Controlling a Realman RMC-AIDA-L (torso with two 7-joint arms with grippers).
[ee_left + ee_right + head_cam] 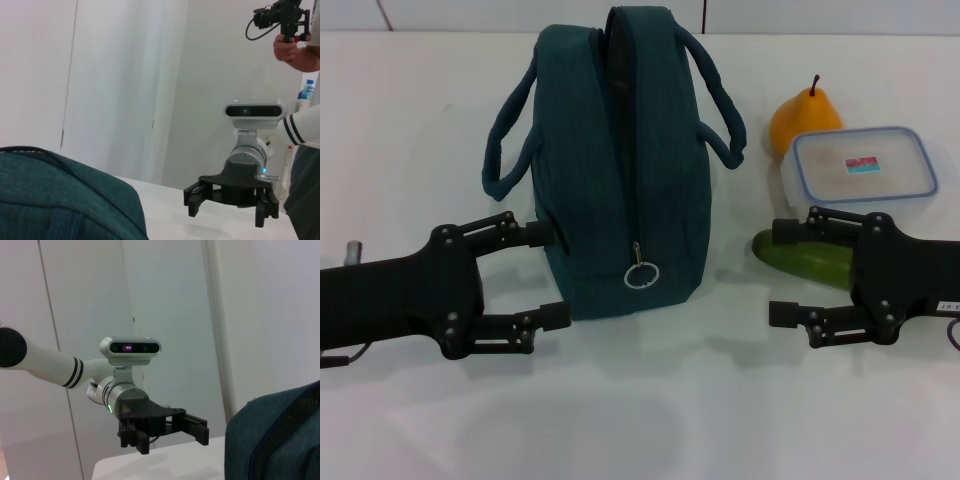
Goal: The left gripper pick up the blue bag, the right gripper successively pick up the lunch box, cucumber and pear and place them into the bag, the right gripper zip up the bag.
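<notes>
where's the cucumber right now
In the head view the cucumber lies on the table on the robot's right, just in front of the lunch box and right of the bag, partly hidden behind the right gripper.

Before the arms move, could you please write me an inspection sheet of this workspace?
Surface: white table, bare in front.
Job's things: blue bag upright, zipper open; lunch box, lid on; cucumber in front of it; pear behind it.
Clutter: nothing seen.
Grippers: left gripper open beside the bag; right gripper open near the cucumber.
Cables: cable at the right arm.
Surroundings: white wall panels; person holding a hand-held device.
</notes>
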